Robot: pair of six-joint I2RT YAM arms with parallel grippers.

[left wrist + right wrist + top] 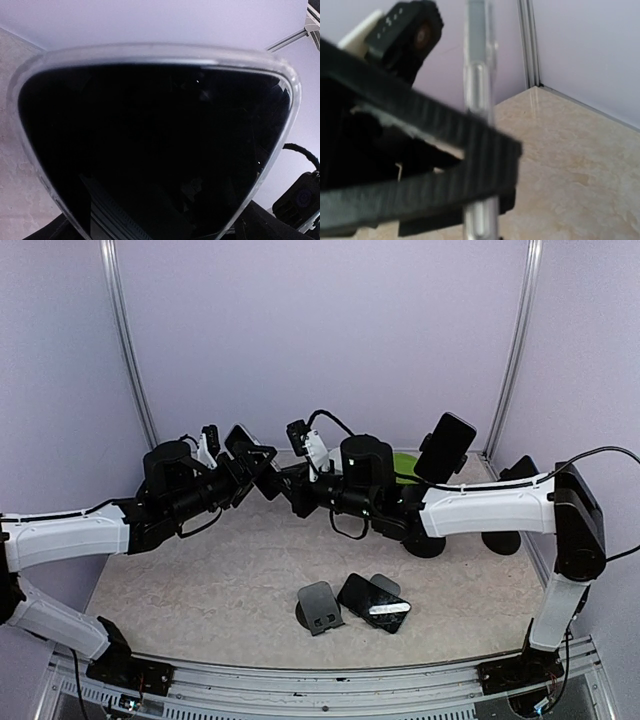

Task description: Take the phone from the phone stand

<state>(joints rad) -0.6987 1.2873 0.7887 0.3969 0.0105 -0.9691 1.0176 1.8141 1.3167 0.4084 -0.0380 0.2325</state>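
Now the phone [479,95] sits clamped in the right gripper [287,478]

Lower end of phone [155,150] beyond view's edge

It looks like a robotics lab test cell. Plain lilac wall panels [320,330] framed by bare aluminium posts [128,340] close in a beige stone-patterned table [230,580]. Two white-and-black robot arms [70,537] are bolted to a slotted aluminium rail [320,682] along the table's near edge.
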